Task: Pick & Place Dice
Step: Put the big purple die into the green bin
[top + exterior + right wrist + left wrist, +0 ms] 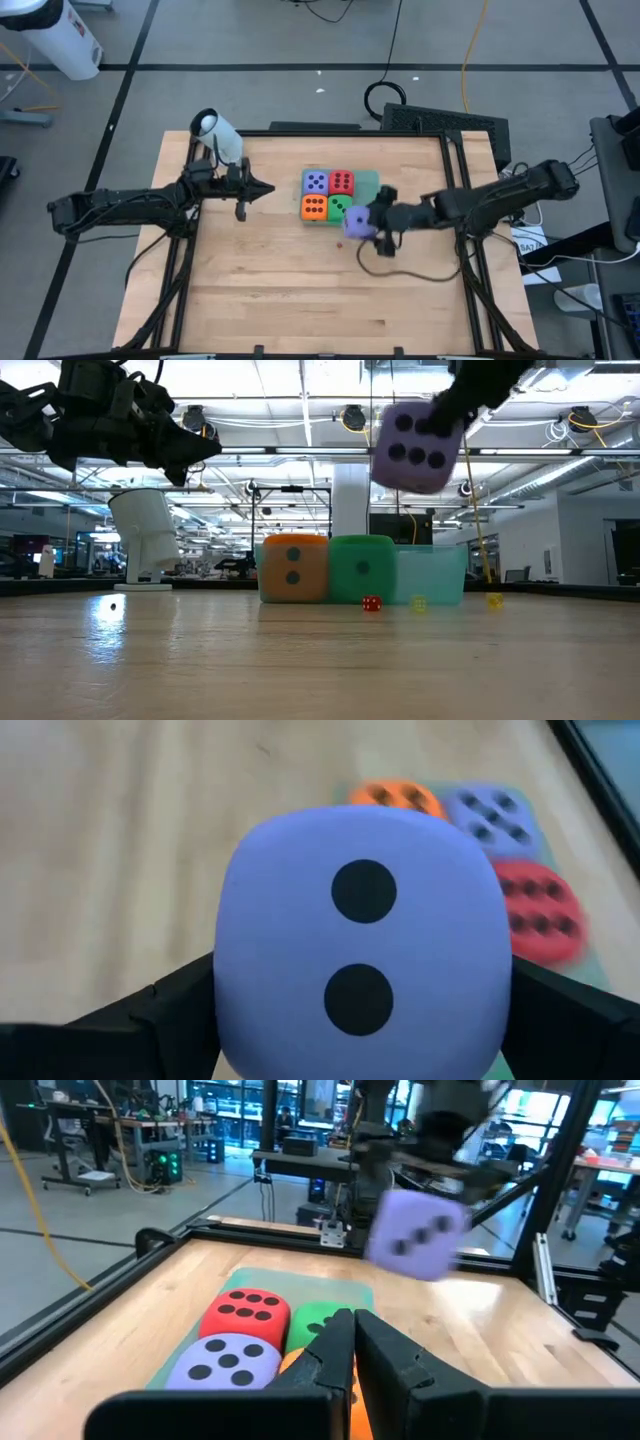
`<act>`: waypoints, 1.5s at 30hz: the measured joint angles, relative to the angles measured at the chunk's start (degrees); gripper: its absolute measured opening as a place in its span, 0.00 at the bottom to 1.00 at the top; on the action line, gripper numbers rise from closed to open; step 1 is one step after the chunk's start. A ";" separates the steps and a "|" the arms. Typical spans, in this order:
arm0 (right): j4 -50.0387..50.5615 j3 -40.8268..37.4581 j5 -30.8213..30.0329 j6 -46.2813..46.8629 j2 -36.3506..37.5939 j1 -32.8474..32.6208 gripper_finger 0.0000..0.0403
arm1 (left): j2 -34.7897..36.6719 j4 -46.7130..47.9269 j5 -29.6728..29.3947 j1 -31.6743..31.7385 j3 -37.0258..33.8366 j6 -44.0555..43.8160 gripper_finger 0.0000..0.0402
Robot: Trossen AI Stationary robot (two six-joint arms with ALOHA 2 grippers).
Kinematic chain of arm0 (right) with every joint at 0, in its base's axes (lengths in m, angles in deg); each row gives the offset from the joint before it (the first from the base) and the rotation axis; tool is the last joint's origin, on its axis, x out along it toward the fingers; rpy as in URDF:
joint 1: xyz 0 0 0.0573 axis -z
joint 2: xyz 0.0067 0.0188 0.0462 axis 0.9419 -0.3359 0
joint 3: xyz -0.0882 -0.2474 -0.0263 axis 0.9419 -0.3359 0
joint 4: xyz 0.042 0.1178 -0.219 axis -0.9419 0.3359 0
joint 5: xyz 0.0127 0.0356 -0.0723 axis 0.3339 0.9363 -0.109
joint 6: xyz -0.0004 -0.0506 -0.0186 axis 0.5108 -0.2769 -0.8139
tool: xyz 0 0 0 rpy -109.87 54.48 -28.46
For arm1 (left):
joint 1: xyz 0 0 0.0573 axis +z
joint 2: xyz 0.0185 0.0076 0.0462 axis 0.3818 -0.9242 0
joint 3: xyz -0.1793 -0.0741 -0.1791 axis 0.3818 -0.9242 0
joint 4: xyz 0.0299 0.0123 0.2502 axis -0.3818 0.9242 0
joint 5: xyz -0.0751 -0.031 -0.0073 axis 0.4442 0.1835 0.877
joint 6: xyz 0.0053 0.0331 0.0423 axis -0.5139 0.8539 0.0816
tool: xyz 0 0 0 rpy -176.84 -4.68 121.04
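Four dice sit in a two-by-two block in a translucent green tray (366, 183): lavender (316, 182), red (341, 182), orange (313, 207) and green (338, 207). The second lavender die (360, 222) is in my right gripper (372, 224), just right of the green die and high above the table in the low view (418, 448). My left gripper (262, 189) hovers shut, left of the block, pointing at it. In the left wrist view its fingers (352, 1330) are in front of the orange and green dice. My right gripper pinches the lavender die between its two fingers, one (170, 1010) on each of two opposite side faces (235, 990). The two-pip face points at the wrist camera. The fingers come slanting down from the table's right. The die is lifted clear and slightly tilted.
A white cylinder-shaped object (218, 133) stands at the far left corner of the table. A black cable (400, 270) lies on the wood near the right arm. Bare wood (280, 290) stretches along the near half. Dark rails edge the table.
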State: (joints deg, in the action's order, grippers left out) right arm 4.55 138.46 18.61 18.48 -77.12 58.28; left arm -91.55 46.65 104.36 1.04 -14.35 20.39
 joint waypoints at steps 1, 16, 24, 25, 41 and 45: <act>1.22 -0.02 0.07 -0.57 0.18 1.51 0.89 | 0.00 0.00 0.00 -0.16 0.00 0.00 0.06; 6.93 0.07 1.47 -11.86 -6.93 11.41 0.90 | 0.00 1.04 -0.15 -0.76 0.00 1.57 0.06; 7.82 -0.11 1.68 -16.22 -7.29 11.71 0.90 | 0.00 1.29 -0.20 -0.76 0.00 2.64 0.06; 7.88 -0.11 1.66 -16.34 -7.29 11.71 0.90 | 0.00 1.29 -0.20 -0.76 0.00 2.64 0.06; 7.22 -0.11 2.61 -17.92 -9.32 12.42 0.97 | 0.00 1.36 -0.22 -0.76 0.00 2.64 0.06; 5.21 -0.13 4.49 -17.67 -9.30 12.41 0.98 | 0.00 1.67 -0.22 -0.76 0.00 2.12 0.06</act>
State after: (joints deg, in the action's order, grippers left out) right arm 9.76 138.33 23.10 0.81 -86.42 70.69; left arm -91.55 48.32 104.14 0.28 -14.35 22.51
